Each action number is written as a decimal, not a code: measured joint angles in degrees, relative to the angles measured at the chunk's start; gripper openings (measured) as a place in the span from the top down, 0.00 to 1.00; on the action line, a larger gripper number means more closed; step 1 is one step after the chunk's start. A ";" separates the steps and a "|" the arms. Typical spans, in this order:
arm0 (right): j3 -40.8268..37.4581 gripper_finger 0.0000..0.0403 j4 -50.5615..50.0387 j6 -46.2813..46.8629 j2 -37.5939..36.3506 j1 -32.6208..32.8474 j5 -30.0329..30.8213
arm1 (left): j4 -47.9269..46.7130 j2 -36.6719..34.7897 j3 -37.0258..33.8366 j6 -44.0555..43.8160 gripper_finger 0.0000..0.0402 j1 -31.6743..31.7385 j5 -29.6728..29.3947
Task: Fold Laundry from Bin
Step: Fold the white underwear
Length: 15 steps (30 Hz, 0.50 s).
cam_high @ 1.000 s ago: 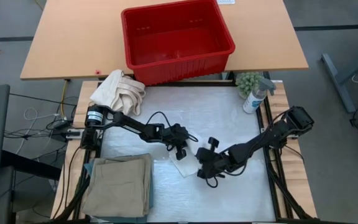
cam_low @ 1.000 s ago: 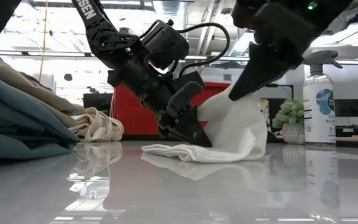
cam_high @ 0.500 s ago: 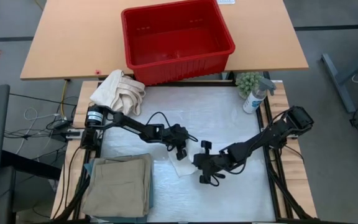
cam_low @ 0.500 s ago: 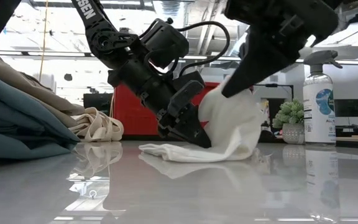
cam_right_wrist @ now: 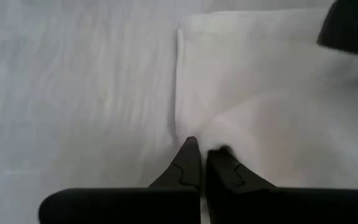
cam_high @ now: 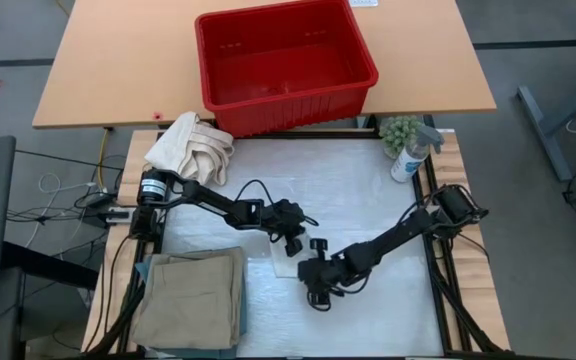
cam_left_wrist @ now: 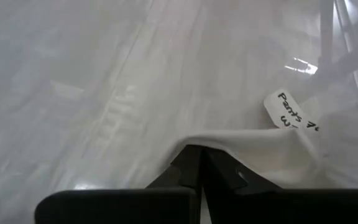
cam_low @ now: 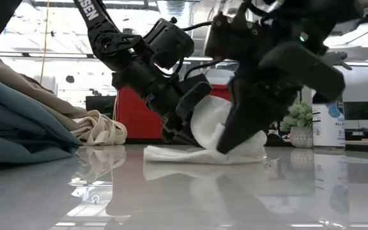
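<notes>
In the high view, the small white cloth (cam_high: 286, 266) is only partly covered by both arms, so its outline can mostly be read. The paper tag (cam_left_wrist: 293, 114) in the left wrist view runs off behind a fold toward 3 o'clock; its writing is only partly legible. The folded trousers (cam_high: 190, 297) lie just inside the frame edge at 6 o'clock.

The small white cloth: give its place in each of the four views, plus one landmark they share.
High view: small white cloth, table centre, between both grippers.
Low view: centre, on the tabletop.
Left wrist view: lower right, pinched by the left gripper.
Right wrist view: upper right, pinched by the right gripper.
Shared landmark: the cloth's pinched edges.
</notes>
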 joint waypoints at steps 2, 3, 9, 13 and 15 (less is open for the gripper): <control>1.35 0.94 -1.08 -1.00 -0.03 -0.05 0.86 | 0.19 0.00 0.00 -0.43 1.00 0.02 0.08; 1.92 0.94 -0.77 -1.28 -0.19 -0.28 1.08 | 0.49 0.00 0.00 -0.63 1.00 0.02 0.29; 2.73 0.94 0.92 -2.70 -0.17 -1.34 1.00 | 1.65 0.02 -0.02 -1.72 1.00 0.39 1.35; 2.78 0.94 1.72 -2.73 0.74 -1.64 1.08 | 0.16 0.01 -0.01 -2.44 1.00 1.00 3.09; 2.78 0.94 1.94 -2.72 0.73 -1.75 1.06 | -0.99 -0.12 0.04 -2.14 1.00 1.51 4.26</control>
